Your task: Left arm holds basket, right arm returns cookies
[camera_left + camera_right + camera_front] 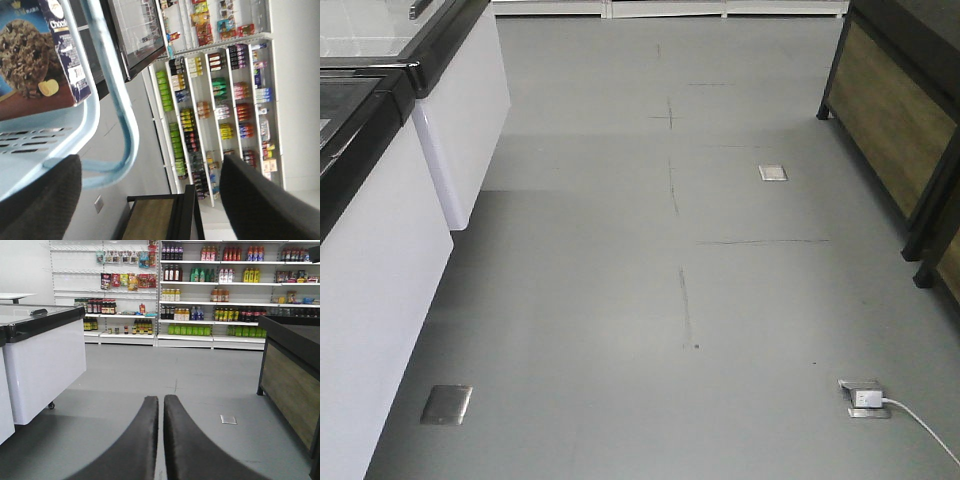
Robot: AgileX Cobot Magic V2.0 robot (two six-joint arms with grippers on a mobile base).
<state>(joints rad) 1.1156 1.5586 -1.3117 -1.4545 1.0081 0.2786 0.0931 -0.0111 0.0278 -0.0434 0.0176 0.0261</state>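
Left wrist view: the cookies (30, 60) sit in the basket (60, 135) at far left, and its hoop handle (127, 130) curves just right of them. The left pincer (150, 160) stands wide apart, with the handle's bend near its left finger. Right wrist view: the right pincer (161, 402) is pressed together, empty, above grey floor (200, 375).

A shop: stocked drink shelves (210, 290) and a chest freezer (44, 357)

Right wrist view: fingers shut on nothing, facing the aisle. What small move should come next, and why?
Probably open the right fingers and swing them toward the basket: the left wrist view shows the cookies inside it, while the right fingers are shut, empty and pointed at the shelves.
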